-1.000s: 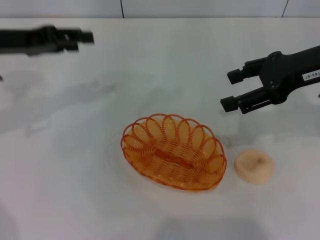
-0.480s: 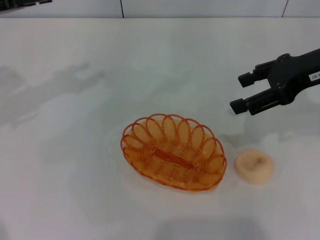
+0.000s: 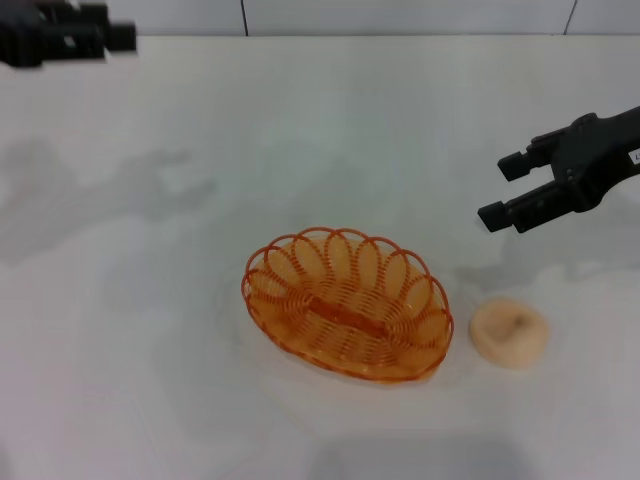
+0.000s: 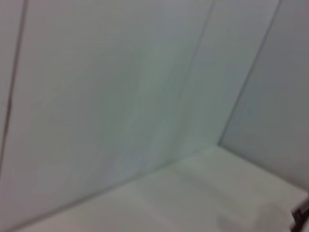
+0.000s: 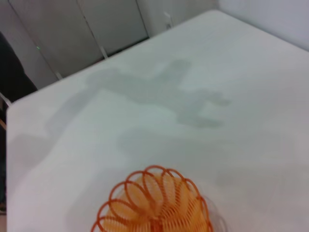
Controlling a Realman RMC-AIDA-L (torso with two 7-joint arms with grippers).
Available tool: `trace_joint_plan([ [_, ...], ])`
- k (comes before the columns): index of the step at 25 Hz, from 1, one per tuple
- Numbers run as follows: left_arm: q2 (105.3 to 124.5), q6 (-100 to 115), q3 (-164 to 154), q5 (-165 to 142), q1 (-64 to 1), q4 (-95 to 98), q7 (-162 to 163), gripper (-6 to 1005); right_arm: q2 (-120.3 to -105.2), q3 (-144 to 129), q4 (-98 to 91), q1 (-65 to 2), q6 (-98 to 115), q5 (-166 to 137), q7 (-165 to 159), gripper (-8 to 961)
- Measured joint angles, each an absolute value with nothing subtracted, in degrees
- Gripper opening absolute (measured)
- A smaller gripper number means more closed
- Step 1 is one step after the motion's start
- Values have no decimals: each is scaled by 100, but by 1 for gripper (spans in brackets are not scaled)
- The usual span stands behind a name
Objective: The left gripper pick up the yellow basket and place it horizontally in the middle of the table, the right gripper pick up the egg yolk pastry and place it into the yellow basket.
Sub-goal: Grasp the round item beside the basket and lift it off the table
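Yellow basket (image 3: 346,304) mid-table (image 3: 300,130), egg yolk pastry (image 3: 509,332) just beside; right gripper (image 3: 505,190) above, jaws apart

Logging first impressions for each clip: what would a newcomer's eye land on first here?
The yellow basket stands out first, bright orange wire sitting empty near the middle of the white table. Just to its right, apart from it, lies the small pale egg yolk pastry. Above the pastry the right end effector hovers with fingers open, while the left end effector is off at the far left corner.
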State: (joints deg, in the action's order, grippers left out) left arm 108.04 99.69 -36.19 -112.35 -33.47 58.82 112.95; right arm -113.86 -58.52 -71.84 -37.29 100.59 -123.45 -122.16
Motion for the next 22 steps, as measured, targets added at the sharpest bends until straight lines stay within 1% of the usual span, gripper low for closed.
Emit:
trace_joint_plan([
  [12,10770,11065,-4529,-11405,-3436,6161,11024,653,-11341,-5854,-7203,-3932,10300,-13147,-12635,839],
  [22,10822,11222,-4858,-11478,-3453,6271,11122,649,-11448,-5969,-7212,-4221,10729,-14092,-12958,839],
])
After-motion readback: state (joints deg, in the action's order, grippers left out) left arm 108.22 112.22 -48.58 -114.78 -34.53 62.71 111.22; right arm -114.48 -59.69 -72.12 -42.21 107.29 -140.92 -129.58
